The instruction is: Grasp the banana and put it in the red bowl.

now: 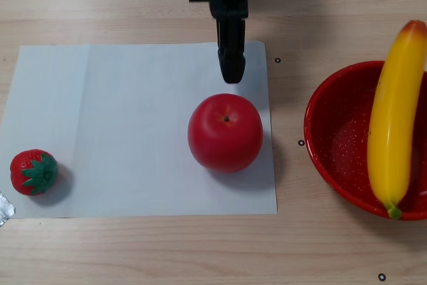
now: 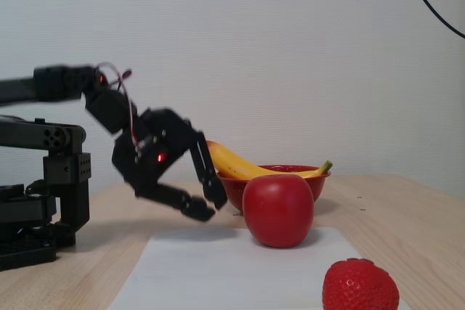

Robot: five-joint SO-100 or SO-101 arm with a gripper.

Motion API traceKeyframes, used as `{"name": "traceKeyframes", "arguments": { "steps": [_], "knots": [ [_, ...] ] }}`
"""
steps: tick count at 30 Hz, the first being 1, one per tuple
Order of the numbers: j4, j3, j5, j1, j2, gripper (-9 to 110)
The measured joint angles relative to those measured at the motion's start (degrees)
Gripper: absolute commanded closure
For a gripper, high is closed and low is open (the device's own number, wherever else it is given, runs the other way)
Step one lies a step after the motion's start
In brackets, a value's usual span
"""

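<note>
Banana first: the long curved glossy yellow toy banana [image 1: 393,115] already lies across the large glossy red enamel bowl [image 1: 333,138], orange-red end jutting past the far rim, green stem at the near rim — long axis top-to-bottom in the other view. Off to its left, the black two-finger gripper [image 2: 211,207] hangs low, fingers spread and empty, beside the shiny red apple [image 1: 225,133].
</note>
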Motion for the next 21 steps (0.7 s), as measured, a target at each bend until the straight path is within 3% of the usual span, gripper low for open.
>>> {"name": "traceKeyframes", "arguments": {
  "steps": [8,21],
  "knots": [
    [-6.42,10.37,1.85,0.18,8.88,101],
    [13.01,10.37,1.05,1.85,10.72,101]
  ]
}}
